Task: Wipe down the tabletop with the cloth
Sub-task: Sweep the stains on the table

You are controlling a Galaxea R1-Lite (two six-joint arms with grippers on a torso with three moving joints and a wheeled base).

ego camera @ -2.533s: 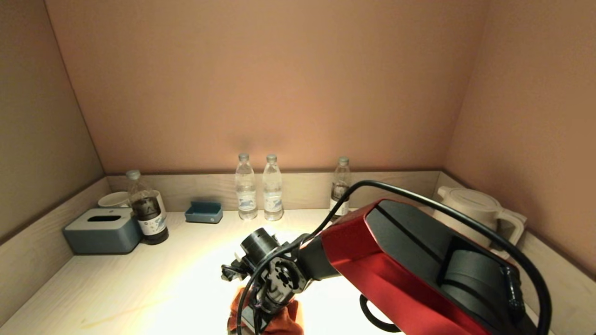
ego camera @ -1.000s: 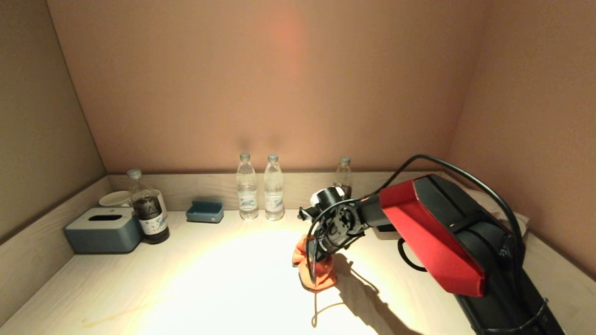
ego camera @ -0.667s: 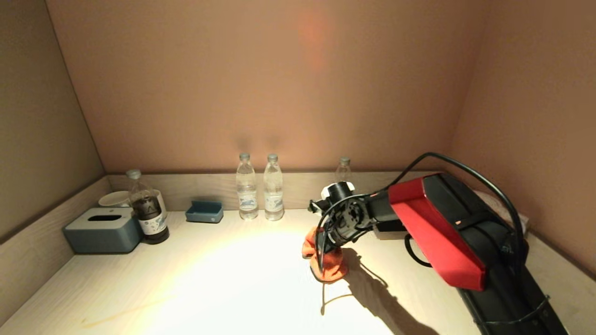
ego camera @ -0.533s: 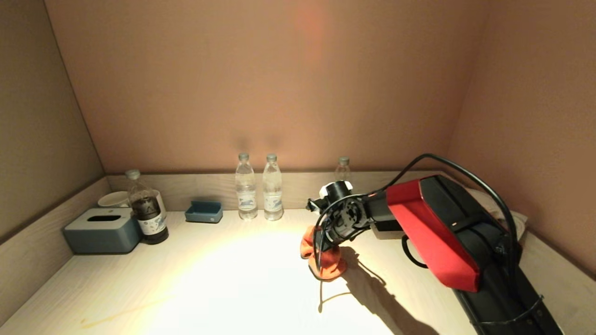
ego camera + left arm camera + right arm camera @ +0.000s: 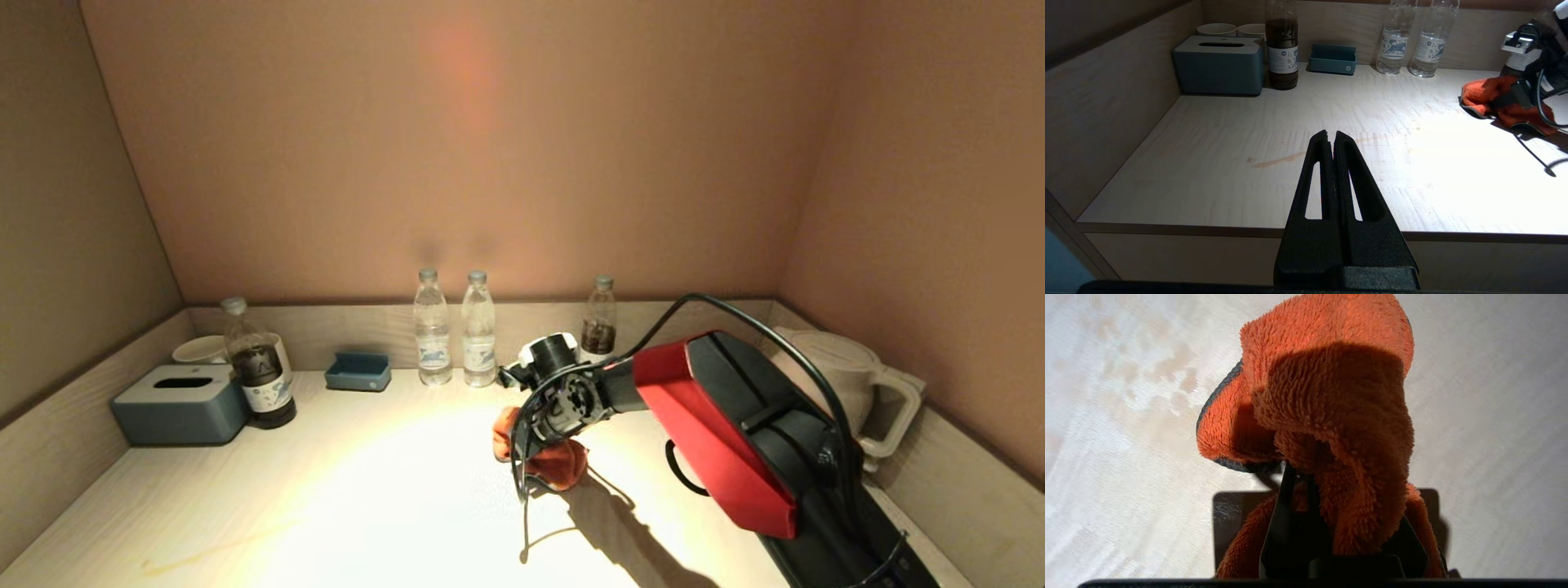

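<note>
The orange fleecy cloth (image 5: 562,465) lies bunched on the pale wooden tabletop (image 5: 326,490), right of centre and towards the back. My right gripper (image 5: 535,449) points down onto it and is shut on the cloth (image 5: 1331,396), which folds up over the fingers (image 5: 1286,498). The cloth also shows in the left wrist view (image 5: 1490,98). Faint brownish stains (image 5: 1167,375) lie beside the cloth. A brown streak (image 5: 1278,160) marks the table near its front left. My left gripper (image 5: 1329,136) is shut and empty, parked off the table's front edge.
Along the back wall stand two water bottles (image 5: 431,331), a bottle with dark liquid (image 5: 600,318), a blue tray (image 5: 357,371), a dark drink bottle (image 5: 257,367), a tissue box (image 5: 181,404) and cups (image 5: 198,349). A white kettle (image 5: 849,384) stands at the right.
My right arm dragged the cloth from the front centre to the back right, and in the last half second slid it back to the left. The left arm has not moved.
</note>
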